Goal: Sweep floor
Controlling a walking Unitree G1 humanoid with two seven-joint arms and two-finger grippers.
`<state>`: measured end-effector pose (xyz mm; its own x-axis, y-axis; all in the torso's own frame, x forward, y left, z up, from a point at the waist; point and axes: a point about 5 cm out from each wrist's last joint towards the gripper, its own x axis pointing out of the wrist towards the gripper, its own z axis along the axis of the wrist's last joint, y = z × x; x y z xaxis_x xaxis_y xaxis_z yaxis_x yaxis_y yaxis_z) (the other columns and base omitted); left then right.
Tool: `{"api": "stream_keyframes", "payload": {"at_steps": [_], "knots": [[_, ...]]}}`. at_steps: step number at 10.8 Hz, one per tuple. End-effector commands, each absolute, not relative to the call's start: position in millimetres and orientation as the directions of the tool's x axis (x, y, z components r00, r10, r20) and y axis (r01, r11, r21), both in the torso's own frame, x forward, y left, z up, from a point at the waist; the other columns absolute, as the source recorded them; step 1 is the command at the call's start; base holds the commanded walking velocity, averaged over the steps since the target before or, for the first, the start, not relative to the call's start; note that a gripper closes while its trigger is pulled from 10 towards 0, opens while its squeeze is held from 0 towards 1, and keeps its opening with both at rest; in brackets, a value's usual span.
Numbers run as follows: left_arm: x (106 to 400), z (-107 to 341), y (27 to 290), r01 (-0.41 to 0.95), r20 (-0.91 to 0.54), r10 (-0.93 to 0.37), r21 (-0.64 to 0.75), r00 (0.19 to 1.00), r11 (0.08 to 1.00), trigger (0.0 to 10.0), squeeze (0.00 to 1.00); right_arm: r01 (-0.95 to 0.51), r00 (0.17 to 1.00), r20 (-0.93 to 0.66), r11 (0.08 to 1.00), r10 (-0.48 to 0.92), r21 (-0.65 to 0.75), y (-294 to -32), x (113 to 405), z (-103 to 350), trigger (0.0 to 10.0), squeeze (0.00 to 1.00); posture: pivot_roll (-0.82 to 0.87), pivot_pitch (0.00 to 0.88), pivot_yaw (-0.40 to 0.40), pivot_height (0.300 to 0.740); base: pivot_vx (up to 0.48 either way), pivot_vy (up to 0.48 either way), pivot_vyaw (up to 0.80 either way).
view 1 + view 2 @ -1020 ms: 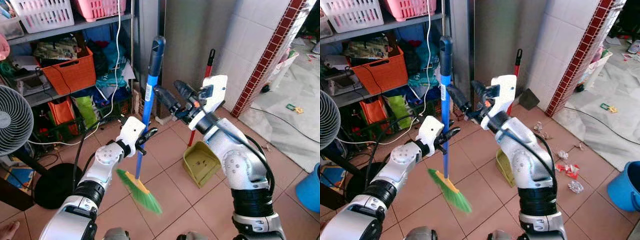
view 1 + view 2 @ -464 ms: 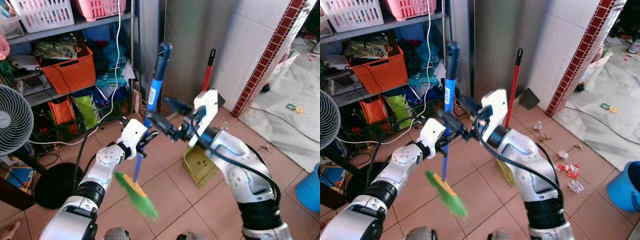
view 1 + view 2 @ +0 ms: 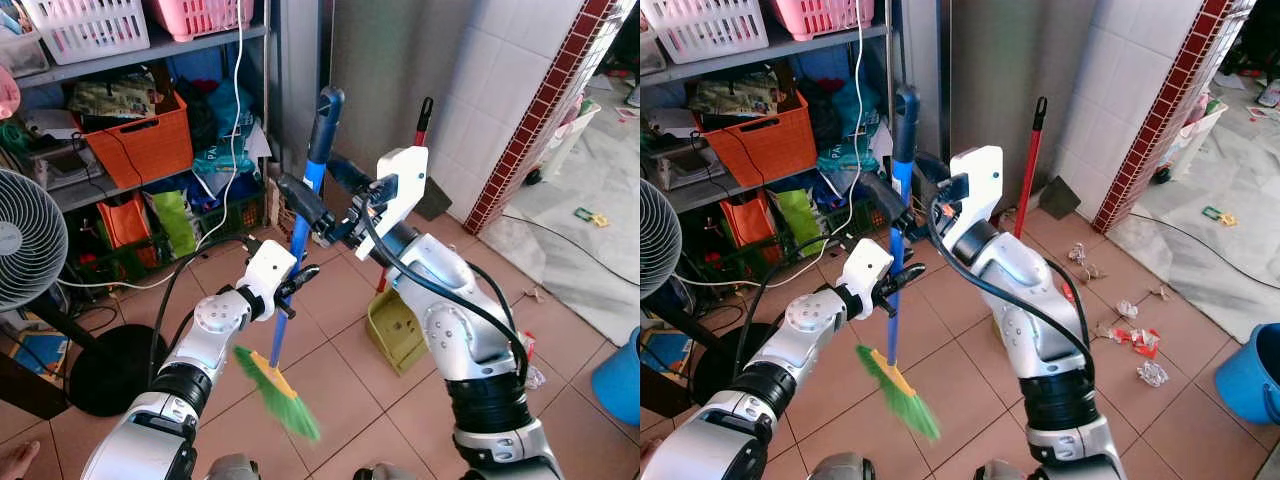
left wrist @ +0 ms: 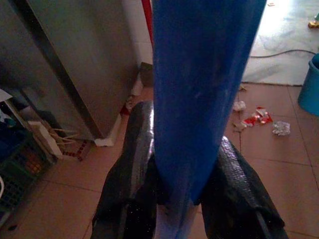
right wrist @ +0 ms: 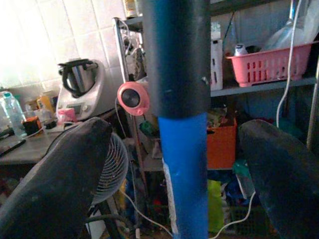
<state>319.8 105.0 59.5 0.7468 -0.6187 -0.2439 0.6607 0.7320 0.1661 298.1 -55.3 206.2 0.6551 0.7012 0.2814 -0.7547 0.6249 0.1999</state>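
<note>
From the head views, the left gripper (image 3: 285,292) is clenched on the lower part of the blue broom (image 3: 301,216), bristles lifted off the tiled floor (image 3: 970,400). The right gripper (image 3: 312,192), which hung off to the right a second ago, has closed in and now straddles the upper handle, fingers spread. The left wrist view shows both fingers pinching the handle. In the right wrist view the handle stands between parted fingers (image 5: 55,184), ungripped; a second hold looks near, with litter (image 3: 1137,340) waiting on the right in the left wrist view.

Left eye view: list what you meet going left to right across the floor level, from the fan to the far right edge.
Fan → orange bag → green broom head → yellow-green dustpan → blue bucket.
</note>
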Motion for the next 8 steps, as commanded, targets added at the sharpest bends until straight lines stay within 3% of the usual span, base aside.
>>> {"api": "stream_keyframes", "payload": {"at_steps": [1, 2, 7, 8], "knots": [[325.6, 70.2, 101.5, 0.671, -0.212, -0.637, 0.204, 0.741, 0.713, 0.0, 0.00, -0.745, 0.665, 0.289, 0.641, 0.688, 0.187, -56.0, 301.9, 211.7, 6.8, 0.00, -0.03, 0.000, -0.033, 0.740, 0.000, 0.000, 0.00], [325.4, 69.6, 101.2, 0.673, -0.216, -0.638, 0.204, 0.740, 0.711, 0.0, 0.00, -0.733, 0.677, 0.289, 0.654, 0.677, 0.187, -55.8, 305.3, 213.1, 0.0, 0.00, -0.03, 0.000, -0.032, 0.740, 0.000, 0.000, 0.00], [324.7, 68.0, 100.6, 0.676, -0.222, -0.640, 0.207, 0.736, 0.707, 0.0, 0.00, -0.696, 0.717, 0.279, 0.684, 0.639, 0.220, -51.9, 309.7, 213.9, 0.0, 0.00, -0.03, 0.000, -0.034, 0.740, 0.000, 0.000, 0.00], [325.0, 68.2, 100.4, 0.676, -0.222, -0.639, 0.208, 0.736, 0.707, 0.0, 0.00, -0.697, 0.716, 0.276, 0.680, 0.642, 0.226, -49.7, 309.4, 213.6, 10.0, 0.00, -0.03, 0.000, -0.033, 0.740, 0.000, 0.000, 0.00]]}}
